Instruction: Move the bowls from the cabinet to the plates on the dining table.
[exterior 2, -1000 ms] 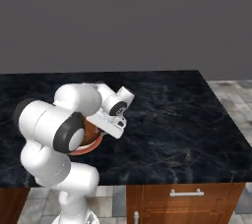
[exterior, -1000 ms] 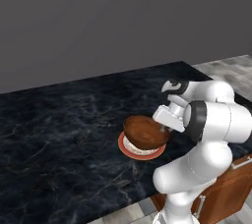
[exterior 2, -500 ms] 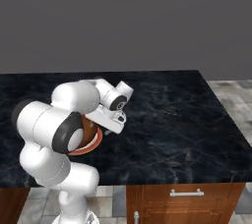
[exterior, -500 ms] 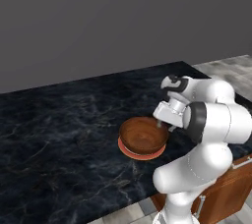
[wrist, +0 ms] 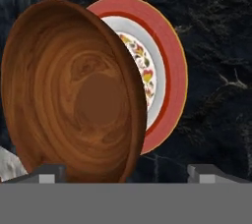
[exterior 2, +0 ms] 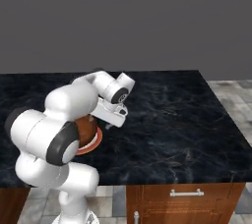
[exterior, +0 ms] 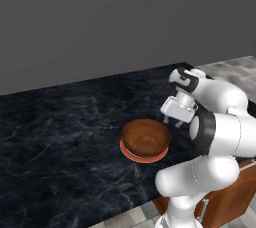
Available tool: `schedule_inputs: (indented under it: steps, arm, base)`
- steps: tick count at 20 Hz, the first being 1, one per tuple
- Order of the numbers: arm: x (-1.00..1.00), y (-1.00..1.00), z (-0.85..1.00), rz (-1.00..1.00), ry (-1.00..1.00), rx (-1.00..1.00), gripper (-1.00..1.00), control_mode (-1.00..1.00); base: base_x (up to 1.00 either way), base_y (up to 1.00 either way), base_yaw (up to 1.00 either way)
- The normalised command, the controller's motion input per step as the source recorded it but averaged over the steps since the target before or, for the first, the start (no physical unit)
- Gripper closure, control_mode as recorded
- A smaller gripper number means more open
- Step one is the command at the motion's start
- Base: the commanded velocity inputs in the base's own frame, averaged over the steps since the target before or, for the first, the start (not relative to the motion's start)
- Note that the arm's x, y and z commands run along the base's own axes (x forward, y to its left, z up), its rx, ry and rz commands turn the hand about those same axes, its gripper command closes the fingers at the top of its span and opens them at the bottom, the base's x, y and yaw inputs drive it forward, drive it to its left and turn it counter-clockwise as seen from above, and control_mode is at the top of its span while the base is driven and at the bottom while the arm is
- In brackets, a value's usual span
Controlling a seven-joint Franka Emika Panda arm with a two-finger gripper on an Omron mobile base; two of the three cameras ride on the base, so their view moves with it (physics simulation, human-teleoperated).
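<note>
The end effector [exterior: 171, 118] hangs just beside the bowl [exterior: 145, 138], on its arm side, fingers spread wide and pinching nothing. The bowl sits on the plate [exterior: 127, 150], brown and wood-grained; from the hand view it covers most of the plate's white centre and leaves the orange-red rim [wrist: 170, 51] showing on one side. Both rest on the worktop [exterior: 60, 137], near its arm-side edge. The bowl looks stiff, fairly light, with a smooth sheen that could slip; its thin rim, one finger inside and one outside, seems the best hold.
</note>
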Motion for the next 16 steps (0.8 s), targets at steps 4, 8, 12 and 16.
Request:
schedule_inputs:
  steps: [4, 8, 12, 16]
  arm:
    - [-0.25, -0.03, 0.43, 0.00, -0.05, 0.00, -1.00, -1.00]
    - [-0.36, 0.00, 0.38, -0.01, -0.07, -0.01, -1.00, -1.00]
    - [-0.42, 0.02, 0.33, -0.05, -0.08, 0.00, -1.00, -1.00]
    - [-0.44, 0.00, 0.35, -0.04, -0.10, 0.00, -1.00, -1.00]
  base:
    - [0.00, 0.00, 0.00]
    - [0.00, 0.00, 0.00]
    - [0.00, 0.00, 0.00]
    - [0.00, 0.00, 0.00]
